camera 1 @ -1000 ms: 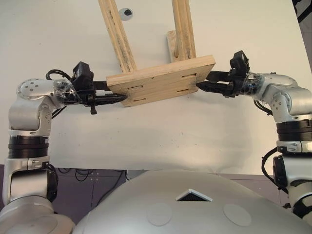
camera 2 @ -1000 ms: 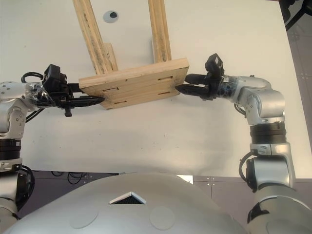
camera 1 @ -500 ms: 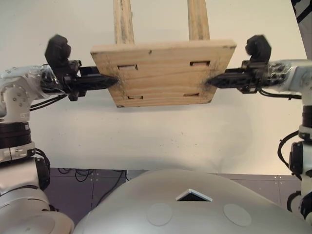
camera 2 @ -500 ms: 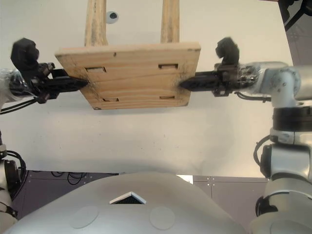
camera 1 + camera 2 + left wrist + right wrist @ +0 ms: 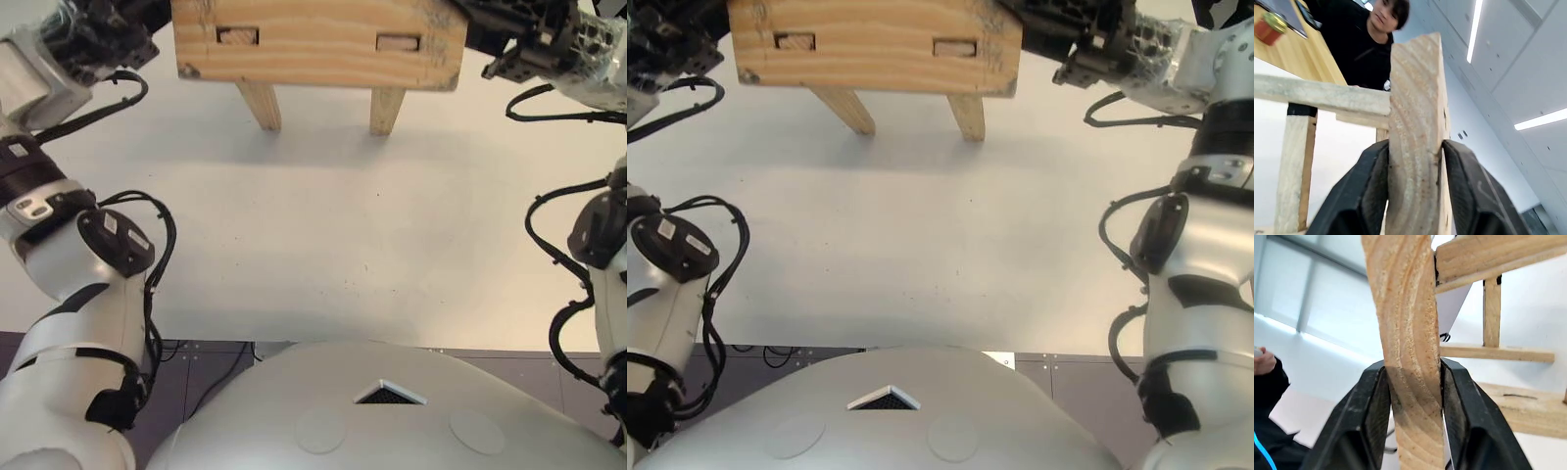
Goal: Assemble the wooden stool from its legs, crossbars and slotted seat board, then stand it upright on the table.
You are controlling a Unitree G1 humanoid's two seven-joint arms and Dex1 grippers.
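The assembled wooden stool is held with its slotted seat board (image 5: pixel 313 44) on top and two front legs (image 5: pixel 261 106) (image 5: pixel 386 110) pointing down at the white table (image 5: pixel 313 255). I cannot tell whether the legs touch it. My left gripper (image 5: pixel 157 18) is shut on the board's left edge and my right gripper (image 5: pixel 468 24) on its right edge. In the left wrist view the left gripper (image 5: pixel 1415 147) clamps the board's edge (image 5: pixel 1418 88), with a crossbar (image 5: pixel 1317 95) and a leg (image 5: pixel 1295 171) behind. The right gripper (image 5: pixel 1410 369) clamps the other edge (image 5: pixel 1400 298), with a crossbar (image 5: pixel 1493 352) beyond.
The table's bare white top stretches from under the stool to its front edge (image 5: pixel 313 338). Black cables (image 5: pixel 147 255) hang beside my left arm.
Both arms have risen and swung the stool from lying with its legs pointing away to seat-up, legs down. The grip on both edges is unchanged.
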